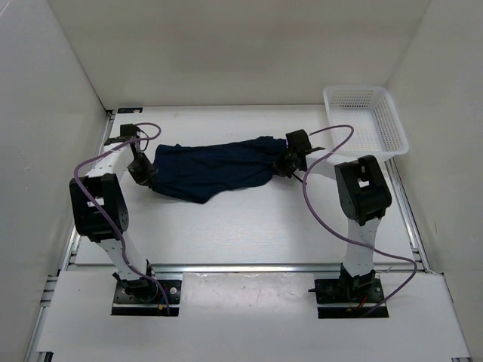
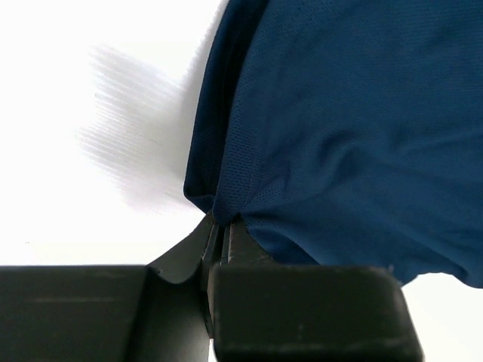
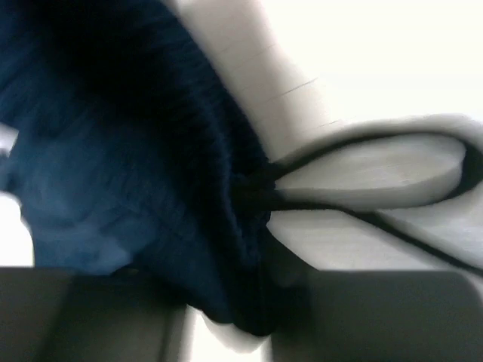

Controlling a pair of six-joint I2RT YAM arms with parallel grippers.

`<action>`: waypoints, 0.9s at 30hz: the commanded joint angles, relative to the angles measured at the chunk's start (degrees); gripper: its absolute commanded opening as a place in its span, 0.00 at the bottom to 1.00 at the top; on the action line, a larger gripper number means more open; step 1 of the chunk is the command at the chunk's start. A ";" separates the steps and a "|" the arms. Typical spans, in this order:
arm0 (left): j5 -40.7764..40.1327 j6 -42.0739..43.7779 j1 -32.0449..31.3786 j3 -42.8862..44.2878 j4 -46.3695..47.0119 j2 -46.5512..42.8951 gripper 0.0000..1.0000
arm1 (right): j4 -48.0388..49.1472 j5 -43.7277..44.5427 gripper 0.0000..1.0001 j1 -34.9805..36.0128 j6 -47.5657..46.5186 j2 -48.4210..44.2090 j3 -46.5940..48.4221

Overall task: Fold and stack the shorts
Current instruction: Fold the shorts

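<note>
I have the shorts stretched left to right across the middle of the surface, between my two arms, with a loose flap sagging toward the near side. My left claw is at their left end. In the left wrist view its fingers are pressed together on a small pinch of navy cloth at a corner, with bare white surface beside it.

My right claw is at the right end, on the gathered waistband. The right wrist view is blurred, but cloth is bunched between the two fingers, so I read it as pinching the waistband. The thin dark drawstring loops out from there over the surface.

A white mesh basket sits in the far right corner, apart from the shorts and beyond the right arm. Purple cables arc off both arms, and the right one curves close by the right claw, between it and the basket. White walls close in the surface on three sides.
</note>
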 commanded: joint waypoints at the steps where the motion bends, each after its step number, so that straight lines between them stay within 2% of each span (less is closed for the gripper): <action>1: 0.95 1.42 1.03 -0.71 0.78 -0.62 0.11 | -6.12 11.20 0.12 0.63 0.78 2.68 2.89; 3: 0.95 1.42 1.03 -0.71 0.78 -0.62 0.11 | -9.63 12.53 0.00 0.63 -0.61 2.68 5.35; 8: 3.58 1.42 1.03 -1.94 0.78 -2.10 0.11 | -15.70 14.72 0.00 0.63 -4.48 -1.53 5.36; 12: 7.54 1.42 1.03 -5.10 0.78 -6.67 0.11 | -22.99 15.87 0.00 0.63 -10.62 -7.93 0.97; 17: 11.75 -1.47 -2.12 -13.80 0.78 -15.89 0.11 | -26.61 15.35 0.00 0.63 -14.33 -18.73 -14.11; 22: 13.52 -5.78 -7.04 -21.01 0.78 -23.63 0.11 | -29.33 16.75 0.00 0.63 -13.81 -28.77 -24.60; 23: 14.04 -7.09 -7.75 -22.76 0.78 -25.73 0.11 | -29.86 16.75 0.05 0.11 -13.81 -31.13 -25.83; 24: 14.05 -7.62 -8.45 -23.56 0.78 -26.53 0.11 | -29.86 16.75 0.14 0.10 -13.81 -32.20 -26.98; 25: 14.05 -7.63 -9.07 -24.26 0.78 -27.06 0.20 | -29.86 16.75 0.31 0.10 -14.50 -33.17 -28.82; 26: 14.05 -7.63 -9.77 -25.05 0.78 -27.07 0.36 | -29.86 15.80 0.63 -0.42 -15.03 -34.92 -29.44; 27: 14.57 -8.15 -9.78 -25.06 0.26 -27.07 0.51 | -29.86 15.26 0.73 -0.43 -15.04 -35.89 -29.45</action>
